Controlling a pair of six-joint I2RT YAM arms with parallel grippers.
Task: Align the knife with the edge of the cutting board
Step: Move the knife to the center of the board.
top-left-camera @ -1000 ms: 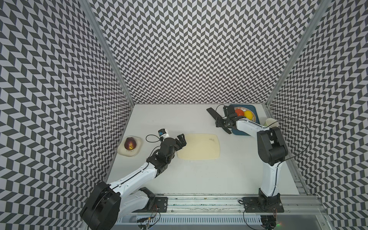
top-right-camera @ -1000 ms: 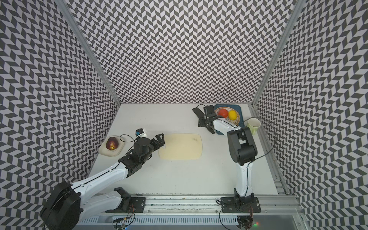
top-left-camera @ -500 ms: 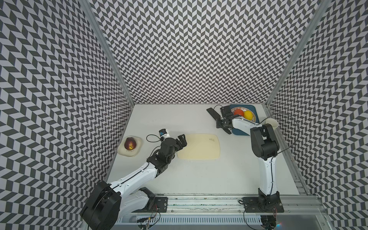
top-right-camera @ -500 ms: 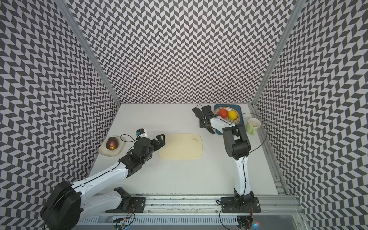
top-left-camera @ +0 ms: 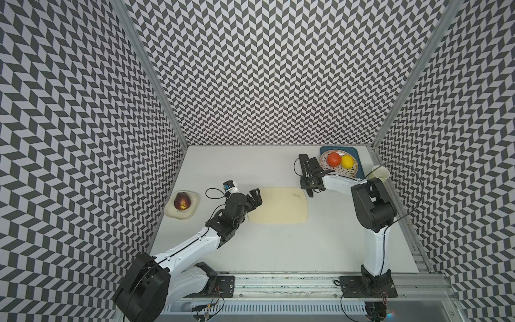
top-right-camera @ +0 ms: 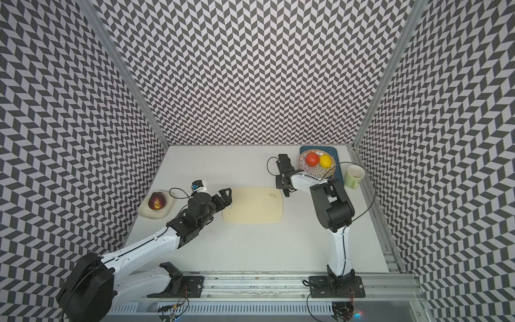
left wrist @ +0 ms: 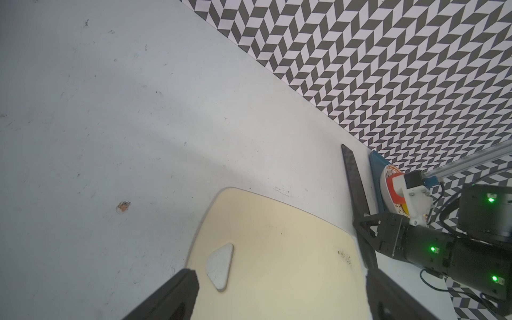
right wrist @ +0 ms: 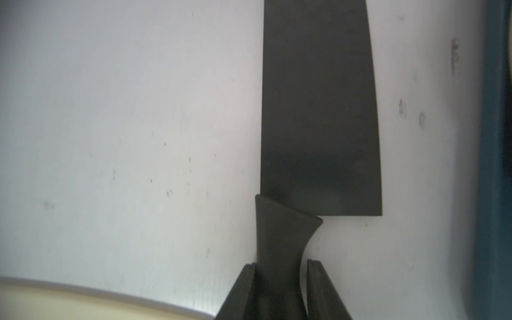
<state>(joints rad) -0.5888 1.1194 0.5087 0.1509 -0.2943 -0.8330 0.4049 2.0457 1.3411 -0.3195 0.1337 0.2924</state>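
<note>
Knife (right wrist: 318, 110), all black with a broad blade, lies flat at the pale cream cutting board's (top-left-camera: 278, 206) 1 o'clock corner. At the board's 9 o'clock, a shallow white dish (top-left-camera: 170, 213) holds a red apple (top-left-camera: 182, 201). The left gripper (left wrist: 279, 277) is spread over the board's 9 o'clock end. The right gripper (right wrist: 279, 266) pinches the knife's handle. At 1 o'clock, a patterned bowl (top-left-camera: 324, 164) on a dark blue tray (top-left-camera: 359, 156) holds a red fruit (top-left-camera: 333, 159) and a lemon (top-left-camera: 349, 161).
</note>
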